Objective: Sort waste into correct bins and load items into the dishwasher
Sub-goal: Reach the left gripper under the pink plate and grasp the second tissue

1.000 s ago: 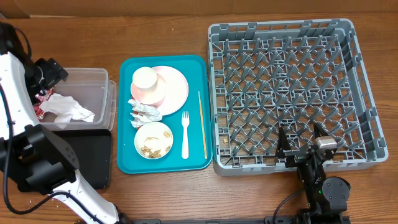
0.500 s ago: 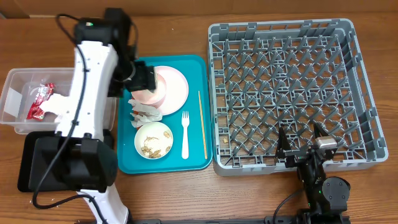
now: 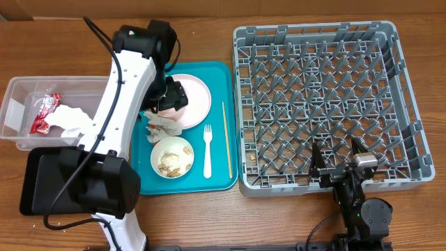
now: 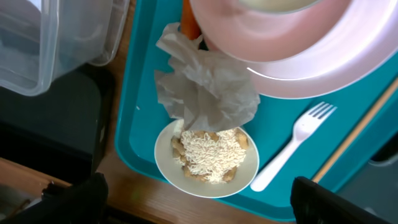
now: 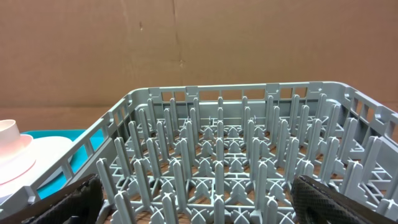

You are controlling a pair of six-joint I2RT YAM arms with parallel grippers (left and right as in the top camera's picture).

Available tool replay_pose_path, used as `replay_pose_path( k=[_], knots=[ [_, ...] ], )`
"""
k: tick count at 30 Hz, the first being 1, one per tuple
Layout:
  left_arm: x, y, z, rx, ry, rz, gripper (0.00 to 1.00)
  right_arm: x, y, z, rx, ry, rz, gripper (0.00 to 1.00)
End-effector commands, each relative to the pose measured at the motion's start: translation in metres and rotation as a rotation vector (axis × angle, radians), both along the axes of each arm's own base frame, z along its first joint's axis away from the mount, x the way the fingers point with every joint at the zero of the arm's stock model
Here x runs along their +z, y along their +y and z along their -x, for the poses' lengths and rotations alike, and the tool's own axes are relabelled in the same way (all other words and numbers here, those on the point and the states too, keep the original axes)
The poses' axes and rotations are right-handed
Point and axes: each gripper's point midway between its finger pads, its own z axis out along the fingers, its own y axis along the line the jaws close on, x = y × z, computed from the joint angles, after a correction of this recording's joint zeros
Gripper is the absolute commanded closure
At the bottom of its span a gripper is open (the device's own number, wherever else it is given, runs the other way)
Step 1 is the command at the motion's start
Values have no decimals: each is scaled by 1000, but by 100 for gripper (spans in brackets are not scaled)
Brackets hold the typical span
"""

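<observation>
My left gripper point(image 3: 168, 97) is open and empty above the teal tray, over the pink plate point(image 3: 196, 94). In the left wrist view my open fingers point(image 4: 199, 208) frame the whitish bowl of rice-like bits point(image 4: 208, 155), with a crumpled napkin point(image 4: 205, 93), an orange carrot point(image 4: 189, 18), the white fork point(image 4: 292, 143) and the chopstick point(image 4: 360, 130). The clear tub point(image 3: 14, 104) holds a red wrapper point(image 3: 45, 111) and a white napkin point(image 3: 70, 120). The black tray point(image 3: 42, 181) lies below it. My right gripper point(image 3: 338, 164) is open at the grey rack's point(image 3: 327, 84) front edge.
The teal serving tray point(image 3: 143, 183) sits between the bins and the rack. The rack's pegs point(image 5: 217, 155) fill the right wrist view, with a white cup point(image 5: 12, 134) on the plate at far left. The left arm's white link point(image 3: 118, 118) crosses the tub's right end.
My left arm swung from the clear tub over to the teal tray and then a little further right above the plate. A napkin now lies in the tub. The right arm has not moved.
</observation>
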Motion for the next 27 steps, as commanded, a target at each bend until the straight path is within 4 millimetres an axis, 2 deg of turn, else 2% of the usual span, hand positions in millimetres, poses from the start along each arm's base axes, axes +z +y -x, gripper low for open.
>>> replay_pose_path(
  k=[1,8,11,18,20,23,27],
  knots=[
    [-17,0,10,44,23,-19,4,-2,-1,0,-5,-2,-5,0],
    [-75,-9,16,57,44,27,3,-2,-1,0,-5,-2,-5,0],
    [-86,-9,14,57,30,31,0,-2,-1,0,-5,-2,-5,0],
    [-93,-10,8,56,0,38,1,-2,-1,0,-5,-2,-5,0],
    [-93,-11,7,55,-2,39,12,-2,-1,0,-5,-2,-5,0],
    [-93,-11,7,55,-3,39,18,-2,-1,0,-5,-2,-5,0],
    [-94,-10,2,54,-22,37,14,-2,-1,0,-5,-2,-5,0]
  ],
)
